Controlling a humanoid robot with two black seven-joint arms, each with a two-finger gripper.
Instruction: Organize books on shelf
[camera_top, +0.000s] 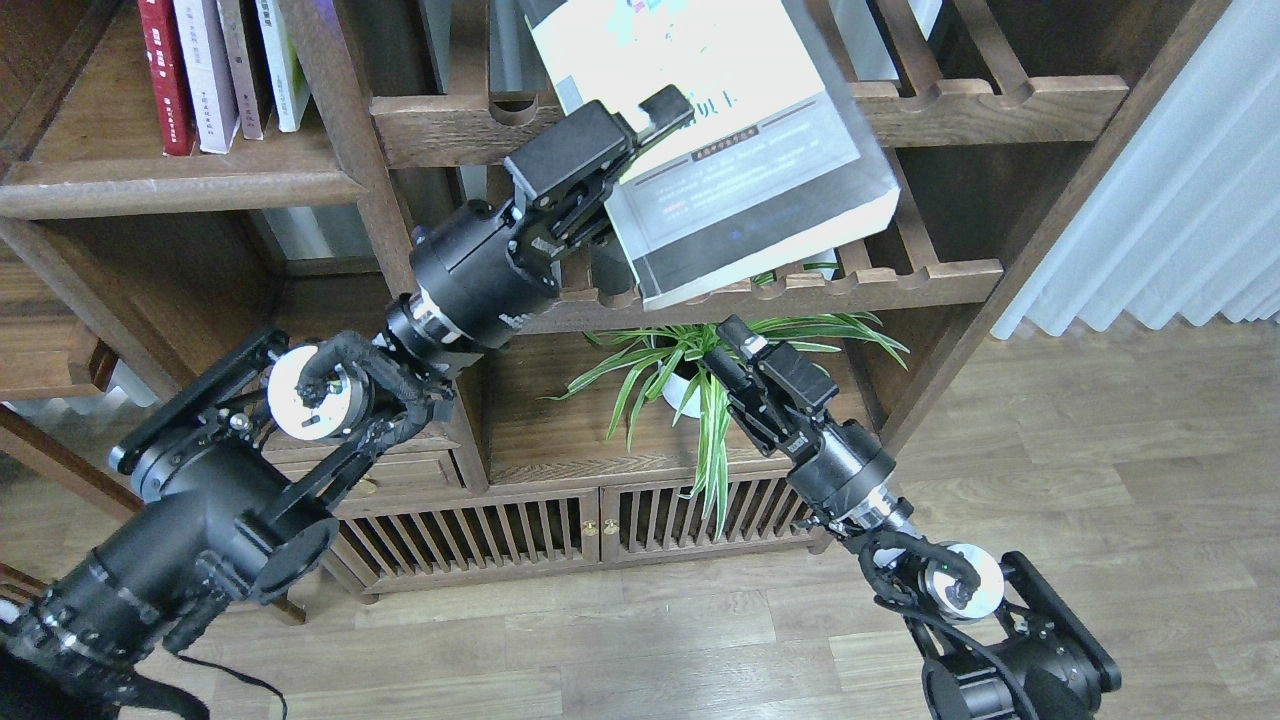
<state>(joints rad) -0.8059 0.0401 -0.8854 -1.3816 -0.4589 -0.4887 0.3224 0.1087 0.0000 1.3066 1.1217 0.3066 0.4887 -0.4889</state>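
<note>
Flooring of pale wood planks (1100, 420) is seen nearest, below both arms. A low cabinet (560, 525) with slatted doors stands on it, and a spider plant (690, 375) in a white pot rests on the cabinet top.

The right arm rises from the lower right corner; its end effector (735, 350) is raised in front of the plant, released, with nothing between its fingers, well apart from the book.

The left arm reaches up from the lower left, bent at its elbow. Its end effector (640, 125) is clenched on the lower left edge of the thick book (720, 130), one finger lying across the cover. The book is held tilted in the air, cover up, in front of the slatted racks (960, 100), with its top cut off by the upper edge of the view. Lines of small print are carried on the paler grey panel above the dark band at the foot of the cover, but they are too blurred to be read.

Farther back at the upper left, a flat brown shelf (180, 185) is seen, on which a red book (165, 75) and some pale books (245, 65) stand upright, spines outward; their spine lettering cannot be read. White curtains (1180, 200) hang at the right.
</note>
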